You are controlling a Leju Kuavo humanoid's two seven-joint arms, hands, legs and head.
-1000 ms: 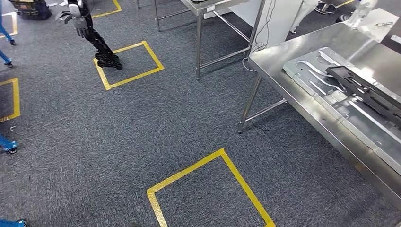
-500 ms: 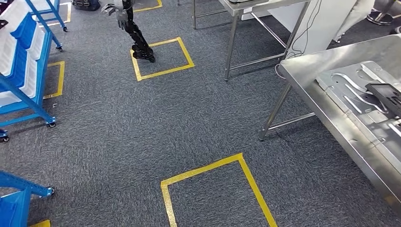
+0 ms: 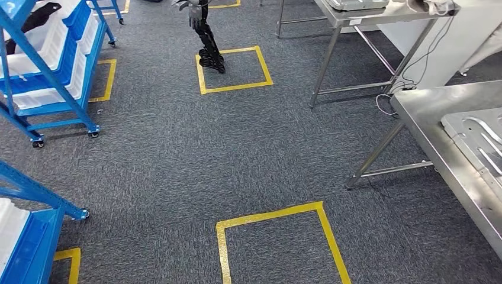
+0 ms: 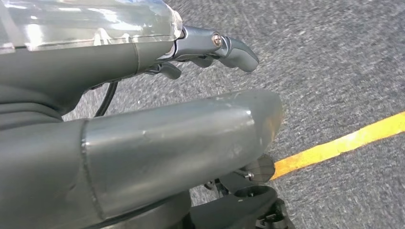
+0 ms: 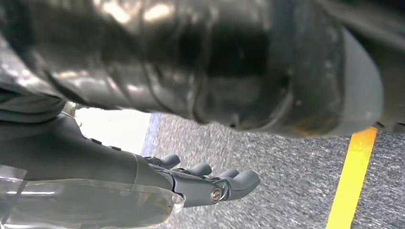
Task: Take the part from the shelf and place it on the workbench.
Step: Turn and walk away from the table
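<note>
- Whole view swung left since a second ago: camera turn, nothing itself moved.
- Blue shelf (image 3: 56, 77) now in sight, worktop (image 3: 435, 127) sliding off right.
- Dark part (image 3: 35, 16) on shelf's upper tier, untouched.
- Left hand (image 4: 210, 47) and right hand (image 5: 210, 183) hanging, fingers loosely apart, empty.
- Probably heading to shelf; pickup not begun.

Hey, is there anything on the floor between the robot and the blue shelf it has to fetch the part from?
Nothing visible blocks it: open carpet with yellow tape squares lies before the blue shelf. Both hands hang at the robot's sides, holding nothing.

High head view; wrist views close over shared carpet (image 3: 177, 154) (floor-facing).
</note>
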